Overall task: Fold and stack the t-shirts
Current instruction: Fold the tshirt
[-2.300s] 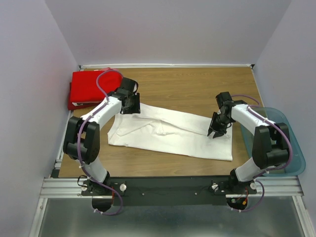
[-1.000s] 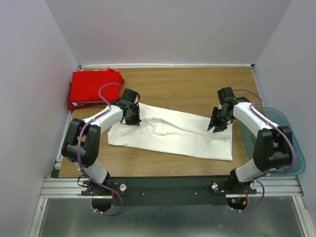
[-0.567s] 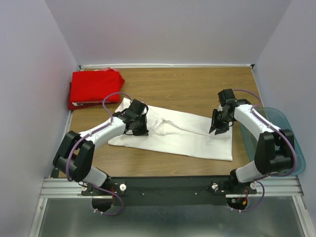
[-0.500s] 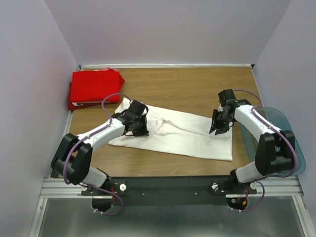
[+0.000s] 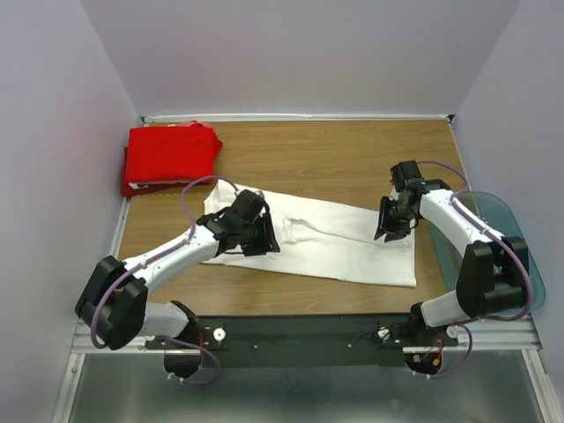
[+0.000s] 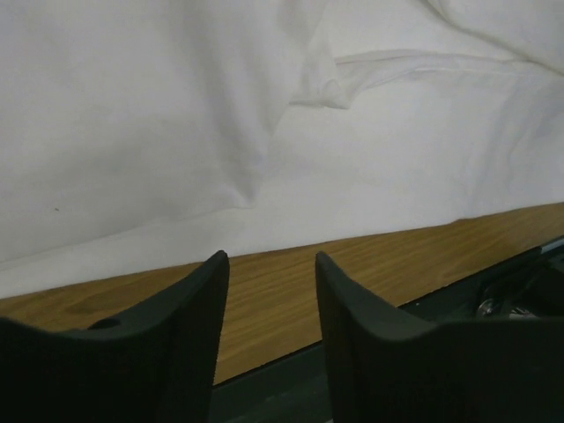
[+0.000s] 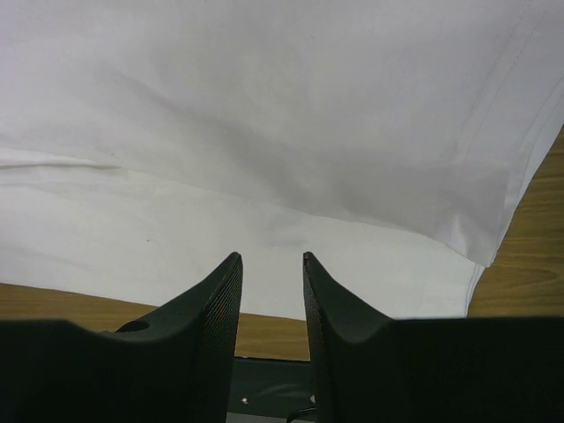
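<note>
A white t-shirt point(image 5: 344, 247) lies flat in a long strip across the middle of the table point(image 5: 335, 154), with a small rumple near its left third. A folded red t-shirt point(image 5: 167, 157) sits at the far left corner. My left gripper point(image 5: 267, 244) hovers over the white shirt's near left edge. In the left wrist view its jaws point(image 6: 271, 260) stand open with bare wood between them and the white t-shirt point(image 6: 264, 115) beyond. My right gripper point(image 5: 385, 233) is over the shirt's right end, open point(image 7: 271, 257), with white t-shirt point(image 7: 264, 115), bare wood and the dark near-edge rail behind the gap.
A translucent blue tub point(image 5: 531, 273) stands at the right edge beside the right arm. A black and metal rail point(image 5: 308, 333) runs along the near edge. Grey walls close in the left, back and right sides.
My left gripper came from the shirt's far left corner toward the near edge, drawing cloth with it, then opened and let go. The right arm stayed almost still.
</note>
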